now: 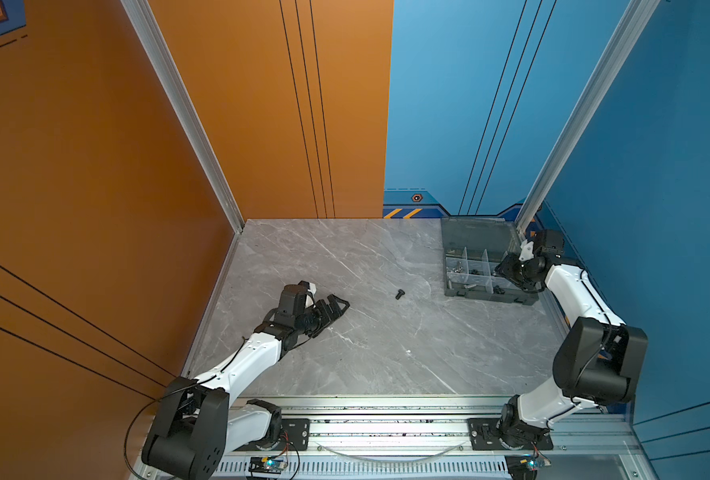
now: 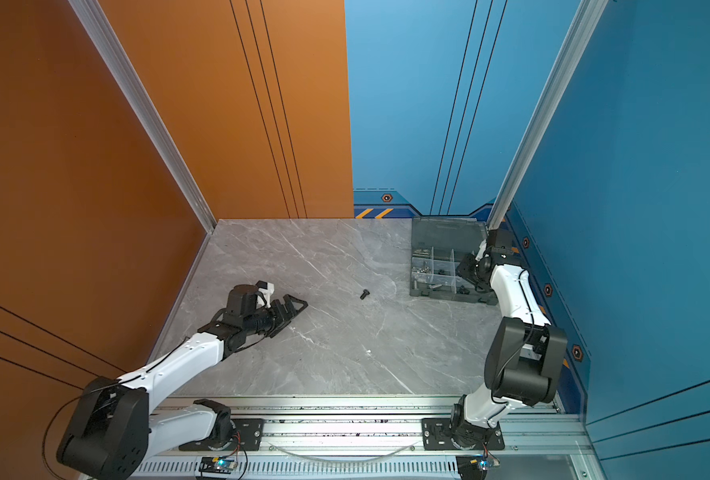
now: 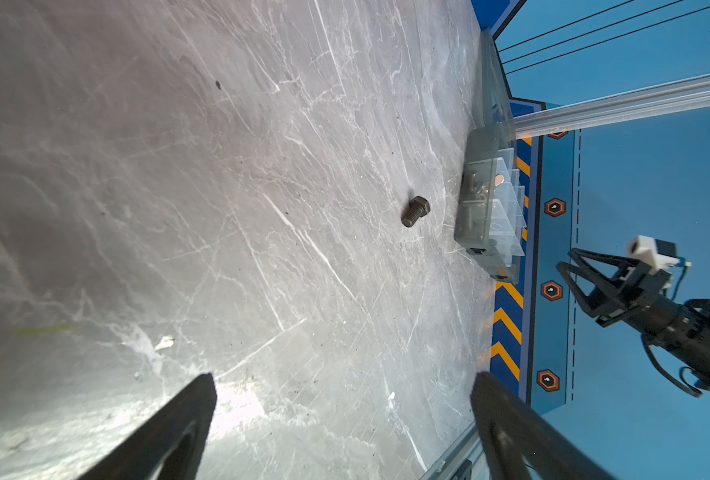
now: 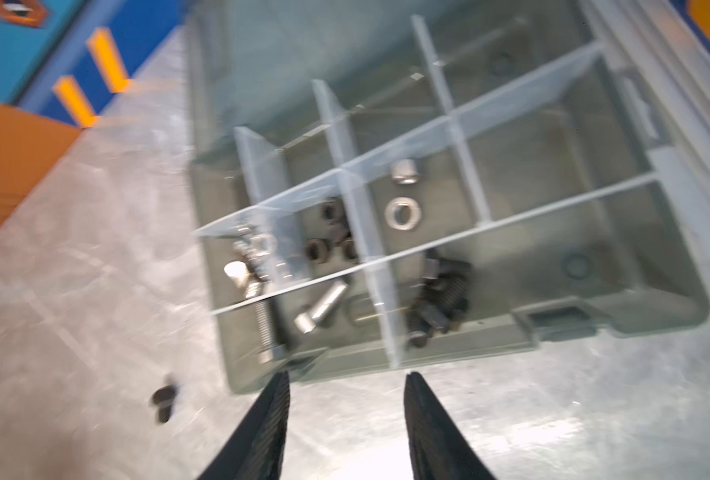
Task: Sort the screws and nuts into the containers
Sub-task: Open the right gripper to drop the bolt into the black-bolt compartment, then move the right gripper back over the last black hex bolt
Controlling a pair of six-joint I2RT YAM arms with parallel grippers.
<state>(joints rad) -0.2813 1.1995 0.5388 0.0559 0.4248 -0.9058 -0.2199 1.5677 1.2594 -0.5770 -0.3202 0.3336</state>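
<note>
One black screw (image 1: 399,294) (image 2: 364,294) lies alone on the marble table, also visible in the wrist views (image 3: 415,211) (image 4: 164,399). The grey organiser box (image 1: 490,296) (image 2: 448,296) (image 3: 475,216) stands at the back right with its lid open. Its containers hold silver screws (image 4: 322,309), black screws (image 4: 440,299), black nuts (image 4: 324,245) and a silver nut (image 4: 403,214). My right gripper (image 4: 349,374) (image 1: 502,270) hovers at the box's right end, open and empty. My left gripper (image 3: 345,378) (image 1: 342,305) hovers to the left of the lone screw, open and empty.
Orange wall (image 1: 95,208) bounds the table on the left, blue wall (image 1: 656,208) on the right. An aluminium post (image 1: 527,216) rises just behind the box. The arm rail (image 1: 386,428) runs along the table's front edge.
</note>
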